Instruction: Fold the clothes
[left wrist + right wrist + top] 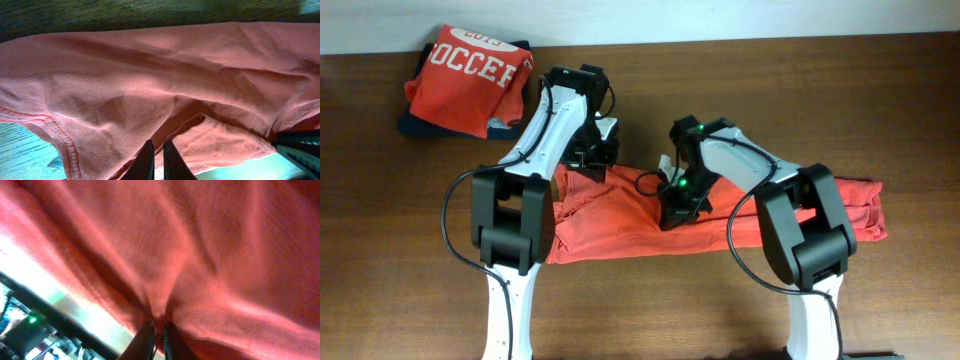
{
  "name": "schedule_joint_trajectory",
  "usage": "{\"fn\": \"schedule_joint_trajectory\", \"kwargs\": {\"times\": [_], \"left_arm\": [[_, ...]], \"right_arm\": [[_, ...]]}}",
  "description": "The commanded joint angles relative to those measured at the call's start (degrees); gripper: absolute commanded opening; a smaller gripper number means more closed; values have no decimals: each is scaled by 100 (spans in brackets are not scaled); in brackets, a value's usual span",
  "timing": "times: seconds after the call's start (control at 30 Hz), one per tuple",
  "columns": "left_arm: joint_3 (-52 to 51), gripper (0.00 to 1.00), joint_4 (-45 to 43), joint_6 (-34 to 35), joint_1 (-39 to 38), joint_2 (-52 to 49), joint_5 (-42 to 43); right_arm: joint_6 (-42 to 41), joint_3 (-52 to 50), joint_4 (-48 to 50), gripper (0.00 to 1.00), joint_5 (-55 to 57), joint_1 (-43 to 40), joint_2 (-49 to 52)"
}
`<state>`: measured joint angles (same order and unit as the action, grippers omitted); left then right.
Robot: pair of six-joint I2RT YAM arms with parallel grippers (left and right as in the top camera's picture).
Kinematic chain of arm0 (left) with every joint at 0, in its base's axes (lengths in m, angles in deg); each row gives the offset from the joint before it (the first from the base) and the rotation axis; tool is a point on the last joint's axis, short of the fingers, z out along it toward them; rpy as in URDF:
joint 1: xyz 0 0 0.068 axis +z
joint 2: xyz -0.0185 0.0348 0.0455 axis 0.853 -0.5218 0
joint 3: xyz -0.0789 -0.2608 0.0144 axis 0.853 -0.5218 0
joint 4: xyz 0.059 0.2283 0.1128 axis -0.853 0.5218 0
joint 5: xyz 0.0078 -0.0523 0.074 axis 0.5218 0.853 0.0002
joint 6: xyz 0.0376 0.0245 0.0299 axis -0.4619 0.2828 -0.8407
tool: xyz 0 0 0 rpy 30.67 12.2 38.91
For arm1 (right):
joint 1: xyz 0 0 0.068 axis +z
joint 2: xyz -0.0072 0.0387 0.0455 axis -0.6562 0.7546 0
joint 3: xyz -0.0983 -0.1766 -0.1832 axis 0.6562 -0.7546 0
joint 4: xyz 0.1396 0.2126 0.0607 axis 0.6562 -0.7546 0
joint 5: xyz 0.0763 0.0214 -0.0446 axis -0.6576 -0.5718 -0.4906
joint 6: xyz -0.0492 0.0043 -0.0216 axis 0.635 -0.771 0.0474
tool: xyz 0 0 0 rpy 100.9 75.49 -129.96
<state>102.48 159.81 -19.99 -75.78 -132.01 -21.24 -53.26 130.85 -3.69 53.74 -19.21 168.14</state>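
Note:
An orange-red T-shirt point(620, 225) lies crumpled in a long band across the middle of the table, with no lettering showing. My left gripper point(592, 155) is at its upper left edge. In the left wrist view the fingers point(159, 150) are shut above the shirt point(150, 75) near a stitched hem. My right gripper point(677, 208) is on the shirt's middle. In the right wrist view its fingers point(159, 325) are opening at a raised ridge of the shirt point(225, 255). A second orange-red shirt with white "SOCCER" lettering point(470, 75) lies folded at the far left.
The folded shirt rests on a dark navy garment point(420, 125) near the table's back left corner. The wooden table point(720, 310) runs along the front below the shirt. The shirt's right end point(860, 210) reaches toward the table's right side.

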Motion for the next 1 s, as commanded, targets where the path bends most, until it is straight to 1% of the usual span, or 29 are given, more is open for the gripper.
{"fn": "schedule_joint_trajectory", "kwargs": {"times": [0.0, 0.13, 0.27, 0.3, 0.4, 0.47, 0.53, 0.67, 0.8, 0.97], "left_arm": [[151, 8, 9, -4, 90, -28, -35], [175, 8, -17, -4, 146, -28, 164], [177, 8, -98, -4, 153, -28, 264], [177, 8, -118, -4, 153, -28, 267], [269, 5, -116, -7, 153, -28, 393], [391, 4, -109, -7, 153, -28, 560], [612, 4, -70, -4, 153, -28, 739], [765, 4, -52, -4, 125, -28, 824], [765, 4, -79, -7, 125, -28, 820], [765, 5, -92, -4, 127, -28, 817]], "right_arm": [[221, 177, -199, 14, -219, -170, -92], [219, 155, -278, 16, -103, -164, -92], [221, 155, -214, 16, 262, -35, -92], [223, 155, -138, 13, 402, -9, -92], [221, 216, 179, 11, 686, -31, -94], [219, 343, 175, 10, 671, -144, -94], [221, 538, -140, 11, 686, -385, -94], [225, 527, -522, 10, 903, -739, -94], [223, 444, -592, 10, 1351, -927, -92], [221, 144, -490, 10, 1408, -951, -92]]}}
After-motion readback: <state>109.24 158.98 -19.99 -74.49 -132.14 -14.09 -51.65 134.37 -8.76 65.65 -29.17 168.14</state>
